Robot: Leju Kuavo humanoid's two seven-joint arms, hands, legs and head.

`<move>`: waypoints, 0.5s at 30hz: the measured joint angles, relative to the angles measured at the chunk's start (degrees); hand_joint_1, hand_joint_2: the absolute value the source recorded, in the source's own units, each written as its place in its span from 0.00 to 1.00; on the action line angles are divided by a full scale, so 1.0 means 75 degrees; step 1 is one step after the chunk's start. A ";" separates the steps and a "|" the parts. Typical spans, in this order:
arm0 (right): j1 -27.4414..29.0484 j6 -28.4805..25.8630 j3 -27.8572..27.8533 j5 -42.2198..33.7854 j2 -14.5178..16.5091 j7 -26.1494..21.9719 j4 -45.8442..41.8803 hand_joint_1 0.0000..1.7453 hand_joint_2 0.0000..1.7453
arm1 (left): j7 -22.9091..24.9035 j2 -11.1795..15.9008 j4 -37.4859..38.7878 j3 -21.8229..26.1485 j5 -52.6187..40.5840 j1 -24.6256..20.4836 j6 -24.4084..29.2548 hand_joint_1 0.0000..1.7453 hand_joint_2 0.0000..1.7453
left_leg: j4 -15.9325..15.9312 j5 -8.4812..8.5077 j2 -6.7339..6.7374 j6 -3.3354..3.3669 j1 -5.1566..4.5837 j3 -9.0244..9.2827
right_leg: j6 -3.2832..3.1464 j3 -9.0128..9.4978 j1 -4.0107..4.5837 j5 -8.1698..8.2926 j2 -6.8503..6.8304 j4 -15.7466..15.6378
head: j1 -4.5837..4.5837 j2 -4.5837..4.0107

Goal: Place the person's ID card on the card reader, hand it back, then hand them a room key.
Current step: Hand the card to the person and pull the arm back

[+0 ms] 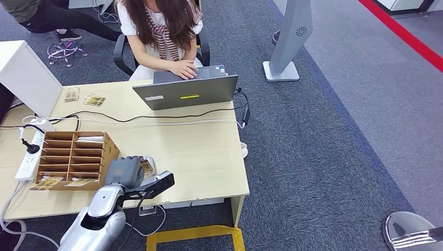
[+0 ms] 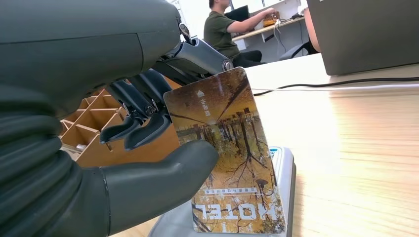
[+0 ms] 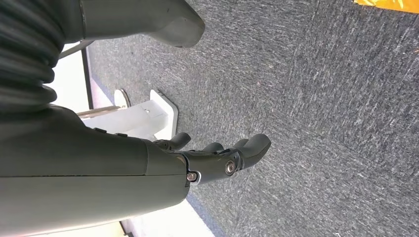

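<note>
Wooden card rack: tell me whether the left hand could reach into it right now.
Probably not as it stands. The left hand sits right beside the wooden card rack, so distance is no obstacle, but it already holds a hotel card over the card reader and would have to release that first.

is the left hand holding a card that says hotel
Yes, the left hand pinches a card printed with HOTEL, just above the card reader.
</note>
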 joint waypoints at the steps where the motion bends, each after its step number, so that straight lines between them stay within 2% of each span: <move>1: 0.0000 0.0000 -0.0001 0.0000 0.0000 0.0000 0.0000 0.00 1.00 | 0.0000 -0.0001 0.0001 0.0010 0.0000 0.0001 0.0000 1.00 1.00 | 0.0000 0.0000 0.0000 0.0000 0.0000 0.0000 | 0.0000 0.0000 0.0000 0.0000 0.0000 0.0000 | 0.0001 0.0000; 15: 0.0002 0.0001 -0.0013 -0.0007 0.0000 0.0001 0.0000 0.00 1.00 | -0.0004 -0.0027 -0.0028 0.0170 -0.0034 0.0006 0.0020 1.00 1.00 | 0.0000 0.0001 0.0000 -0.0001 0.0000 0.0001 | -0.0001 0.0000 0.0000 0.0001 0.0000 0.0001 | 0.0001 0.0000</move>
